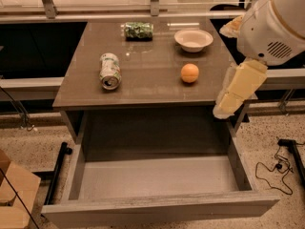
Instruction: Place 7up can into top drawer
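Observation:
The 7up can (109,71) is pale white and green with a silver end. It lies on its side at the left of the brown-grey table (152,87), its silver end facing the front edge. The top drawer (157,178) is pulled fully out below the table and nothing shows inside it. Its long flat front panel (162,213) runs along the bottom of the view. My arm comes in from the upper right. The pale gripper (225,108) hangs at the table's front right corner, above the drawer's right side and far from the can.
A darker green patterned can (138,30) lies at the back of the table. A white bowl (193,39) stands at the back right and an orange (189,73) in front of it. Cardboard boxes (12,194) are on the floor at left, black cables (279,168) at right.

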Robot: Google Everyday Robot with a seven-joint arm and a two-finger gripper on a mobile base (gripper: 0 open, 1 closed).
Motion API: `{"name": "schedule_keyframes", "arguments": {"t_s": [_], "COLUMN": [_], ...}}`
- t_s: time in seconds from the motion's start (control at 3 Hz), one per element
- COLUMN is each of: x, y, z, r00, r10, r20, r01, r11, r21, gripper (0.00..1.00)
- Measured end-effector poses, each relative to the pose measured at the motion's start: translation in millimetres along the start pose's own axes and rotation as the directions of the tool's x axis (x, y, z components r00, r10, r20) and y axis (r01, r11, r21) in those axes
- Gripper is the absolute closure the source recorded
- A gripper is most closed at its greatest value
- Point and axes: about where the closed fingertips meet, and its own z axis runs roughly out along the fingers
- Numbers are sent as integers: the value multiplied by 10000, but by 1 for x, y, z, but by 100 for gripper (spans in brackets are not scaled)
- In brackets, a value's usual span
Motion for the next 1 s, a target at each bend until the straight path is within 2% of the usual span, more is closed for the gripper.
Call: {"name": "schedule_keyframes", "arguments": {"t_s": [0.33,0.67,1.0], "x": [-3,-26,-58], "y": [-2,-16,-35], "z": [5,36,80], "r00": [9997,9949,9828], "r10": [230,626,747], "r20": [112,796,1689], "r01": [-231,-652,-769], "r11": [9997,9974,9970], "r21": [111,297,67], "gripper": [0,0,0]}}
